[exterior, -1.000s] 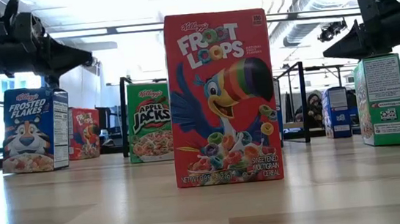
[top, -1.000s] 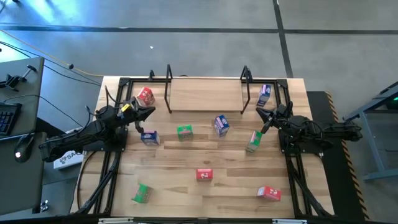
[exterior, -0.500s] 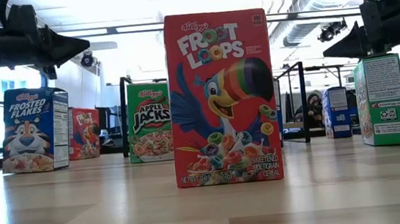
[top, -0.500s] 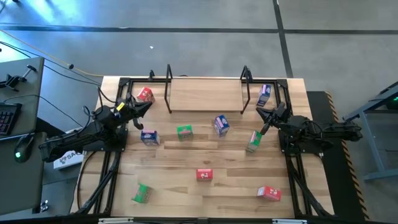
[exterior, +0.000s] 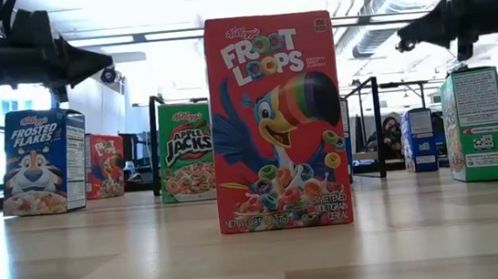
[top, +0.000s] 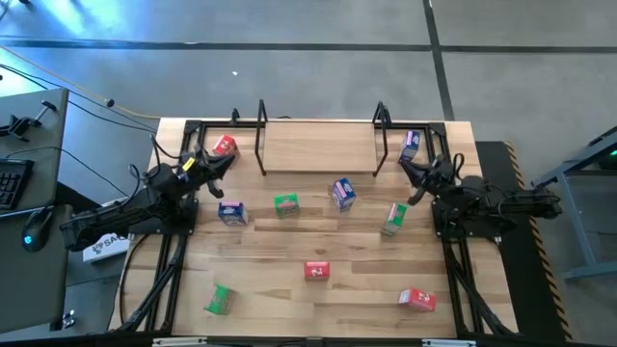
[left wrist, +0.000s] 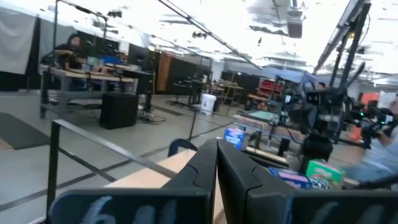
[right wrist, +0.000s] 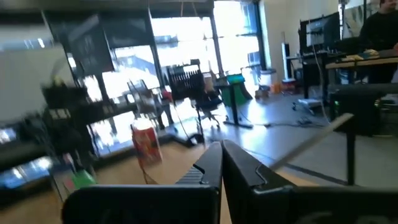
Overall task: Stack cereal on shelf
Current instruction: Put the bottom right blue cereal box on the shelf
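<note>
Nine small cereal boxes stand scattered on the table. In the high view I see red boxes [top: 226, 146] [top: 317, 271] [top: 417, 300], green boxes [top: 285, 203] [top: 394, 218] [top: 220, 299] and blue-and-white boxes [top: 231, 213] [top: 342, 194] [top: 409, 146]. The shelf [top: 318, 146], a light board between black end frames, sits at the far edge with nothing on the board. My left gripper [top: 226, 161] hovers shut beside the far-left red box. My right gripper [top: 408, 166] hovers shut just near of the far-right blue box. Both hold nothing.
In the low view a red Froot Loops box [exterior: 276, 118] fills the middle, and both arms [exterior: 40, 59] [exterior: 456, 10] hang above box height. Black arm mounts line the table's left and right sides. Bare wood lies between the boxes [top: 289, 241].
Both grippers have risen and drifted a little toward the far edge. The left one went toward the far-left red box. The right one went toward the far-right blue box, lifting clear above the green box top in the low view. No box has moved.
</note>
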Motion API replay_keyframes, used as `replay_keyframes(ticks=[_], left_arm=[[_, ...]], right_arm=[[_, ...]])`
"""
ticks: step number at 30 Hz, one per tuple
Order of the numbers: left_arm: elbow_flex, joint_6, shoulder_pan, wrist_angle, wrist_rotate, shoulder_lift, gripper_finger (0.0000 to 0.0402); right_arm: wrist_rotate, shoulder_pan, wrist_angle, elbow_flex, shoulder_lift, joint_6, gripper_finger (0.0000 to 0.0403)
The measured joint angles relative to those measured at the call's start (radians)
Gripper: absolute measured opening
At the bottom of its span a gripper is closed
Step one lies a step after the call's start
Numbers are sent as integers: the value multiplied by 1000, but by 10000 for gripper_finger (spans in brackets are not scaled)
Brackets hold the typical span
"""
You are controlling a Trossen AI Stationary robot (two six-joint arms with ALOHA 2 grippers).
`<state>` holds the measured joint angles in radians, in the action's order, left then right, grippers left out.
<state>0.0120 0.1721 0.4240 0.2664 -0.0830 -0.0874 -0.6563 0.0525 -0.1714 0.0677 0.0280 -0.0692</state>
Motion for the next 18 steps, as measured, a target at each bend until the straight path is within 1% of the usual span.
replay_keyframes(ticks=[5, 7, 9, 13, 18], left_arm=[[0, 37, 0, -18, -6, -34, 5], [0, 43, 0, -19, -8, -55, 5], [0, 43, 0, -19, -8, -76, 5], [0, 36, 0, -18, -8, -118, 5], [0, -12, 0, -18, -9, -159, 5]], right_arm=[[38, 0, -83, 0, 0, -12, 1], [32, 0, -88, 0, 0, 4, 6], [2, 0, -81, 5, 4, 18, 17], [-2, 0, -81, 43, 52, 1, 61], [2, 0, -53, 115, 196, -45, 140]])
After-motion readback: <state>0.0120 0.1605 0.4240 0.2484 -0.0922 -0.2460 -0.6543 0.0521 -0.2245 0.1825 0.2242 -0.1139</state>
